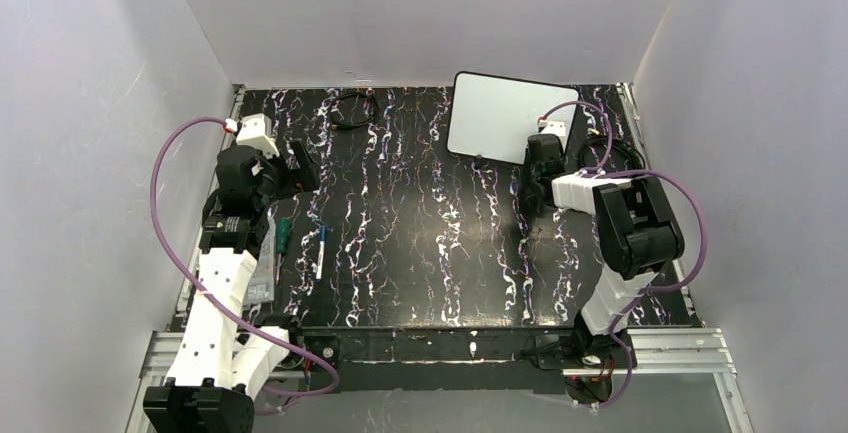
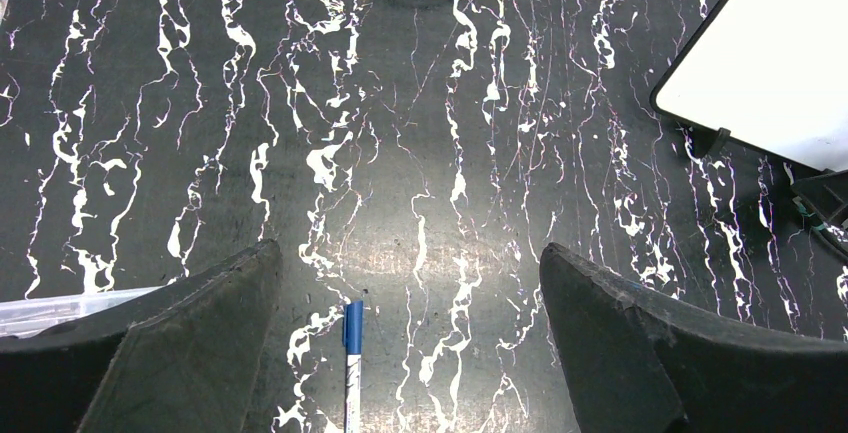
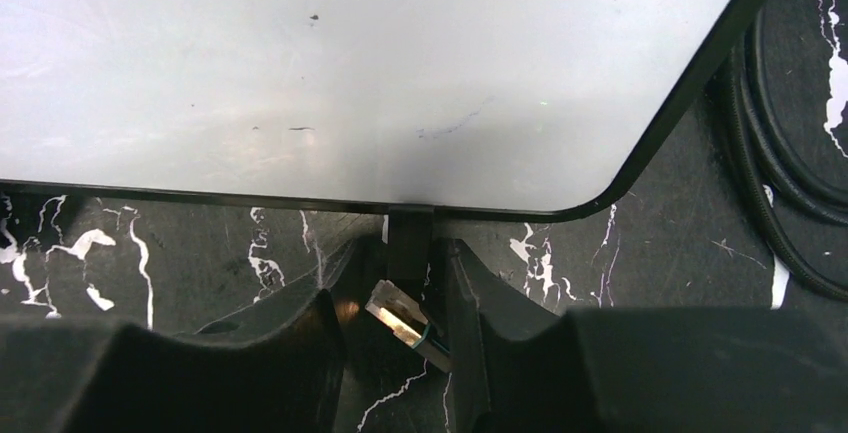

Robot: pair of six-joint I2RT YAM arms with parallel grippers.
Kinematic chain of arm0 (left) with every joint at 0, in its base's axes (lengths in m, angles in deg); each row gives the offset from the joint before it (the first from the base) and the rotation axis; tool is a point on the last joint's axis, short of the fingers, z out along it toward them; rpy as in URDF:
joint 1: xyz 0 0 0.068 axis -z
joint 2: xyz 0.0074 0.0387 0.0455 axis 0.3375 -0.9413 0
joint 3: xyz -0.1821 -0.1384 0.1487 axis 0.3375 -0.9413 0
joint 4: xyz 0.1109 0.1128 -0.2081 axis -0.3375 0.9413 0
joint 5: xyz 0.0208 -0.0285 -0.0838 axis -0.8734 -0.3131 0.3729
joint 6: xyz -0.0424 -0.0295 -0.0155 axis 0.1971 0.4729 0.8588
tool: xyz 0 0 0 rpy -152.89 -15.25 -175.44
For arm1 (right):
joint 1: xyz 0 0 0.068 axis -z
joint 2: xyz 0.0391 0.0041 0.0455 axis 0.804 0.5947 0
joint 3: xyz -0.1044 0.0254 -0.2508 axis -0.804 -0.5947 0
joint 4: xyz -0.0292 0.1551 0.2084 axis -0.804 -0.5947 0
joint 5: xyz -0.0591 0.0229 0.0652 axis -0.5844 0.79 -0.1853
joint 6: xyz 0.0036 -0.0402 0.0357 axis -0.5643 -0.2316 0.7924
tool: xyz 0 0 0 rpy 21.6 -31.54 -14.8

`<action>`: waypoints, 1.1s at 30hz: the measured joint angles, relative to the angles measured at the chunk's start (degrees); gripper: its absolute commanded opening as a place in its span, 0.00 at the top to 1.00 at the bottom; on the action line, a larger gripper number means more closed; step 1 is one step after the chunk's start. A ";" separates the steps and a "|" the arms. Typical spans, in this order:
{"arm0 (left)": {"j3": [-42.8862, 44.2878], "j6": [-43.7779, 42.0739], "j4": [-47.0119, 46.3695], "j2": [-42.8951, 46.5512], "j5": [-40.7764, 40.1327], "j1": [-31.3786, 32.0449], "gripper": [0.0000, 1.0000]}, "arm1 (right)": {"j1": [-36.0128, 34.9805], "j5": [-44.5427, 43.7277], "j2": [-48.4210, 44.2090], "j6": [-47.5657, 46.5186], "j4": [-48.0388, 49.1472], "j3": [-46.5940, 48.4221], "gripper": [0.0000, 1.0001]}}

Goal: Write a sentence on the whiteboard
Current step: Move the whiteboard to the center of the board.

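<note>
The whiteboard (image 1: 500,115) lies flat at the back right of the table, its face blank apart from faint smudges (image 3: 380,63); no sentence shows on it. My right gripper (image 1: 535,165) sits at the board's near edge, its jaws narrowly open on either side of a small black clip (image 3: 410,238), with a slim gap on each side. A small metallic piece (image 3: 405,321) lies between the fingers. My left gripper (image 2: 410,253) hangs wide open over the table. A blue-capped marker (image 2: 351,363) lies below it, untouched; the same marker (image 1: 321,251) lies at the left.
A green-handled screwdriver (image 1: 283,238) lies beside the blue marker. Near the back wall sits a coiled black cable (image 1: 352,108), and another black cable (image 3: 790,153) lies right of the board. A clear plastic item (image 2: 50,311) rests at the left edge.
</note>
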 measured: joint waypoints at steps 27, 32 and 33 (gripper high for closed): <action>0.00 0.00 0.00 0.28 -0.04 0.00 0.01 | 0.57 -0.04 1.97 -3.04 0.90 2.32 0.99; 0.00 0.00 0.00 0.70 -0.02 0.00 0.01 | -0.02 0.63 -0.46 -2.64 1.49 0.04 0.99; 0.00 0.00 -0.02 0.74 0.00 0.00 0.01 | -0.52 0.66 -1.36 -2.51 1.57 -0.72 0.99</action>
